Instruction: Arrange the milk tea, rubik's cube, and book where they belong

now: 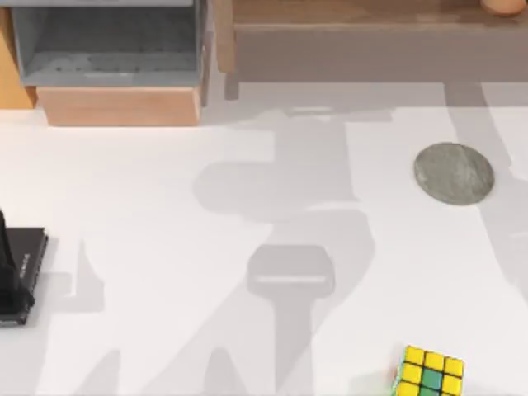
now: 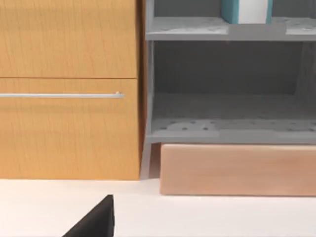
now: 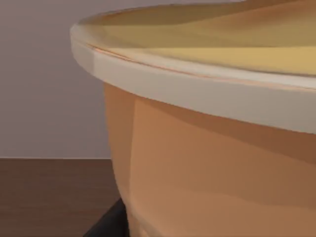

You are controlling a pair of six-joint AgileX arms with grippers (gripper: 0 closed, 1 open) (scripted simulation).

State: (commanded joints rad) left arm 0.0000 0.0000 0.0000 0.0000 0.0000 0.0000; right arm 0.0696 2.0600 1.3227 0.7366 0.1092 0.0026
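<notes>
The milk tea (image 3: 212, 163) looms very close in the right wrist view: an orange cup with a pale rim and creamy top, standing on a dark brown wooden surface (image 3: 49, 197). A dark part of my right gripper lies against the cup's base. In the top view an orange bit of the milk tea (image 1: 505, 6) peeks in at the far right on the brown shelf (image 1: 346, 16). The rubik's cube (image 1: 430, 373) lies on the white table near the front right. The book (image 2: 246, 11), black with lettering on its spine, lies on the table at the left edge. My left arm (image 1: 8, 268) sits at the left edge.
A flat grey round disc (image 1: 454, 173) lies on the table's right side. The black book (image 1: 23, 256) lies at the left edge under my left arm. The grey shelf unit (image 1: 111, 41) with a wooden block (image 1: 120, 106) below and an orange cabinet (image 2: 69, 89) stand at the back left.
</notes>
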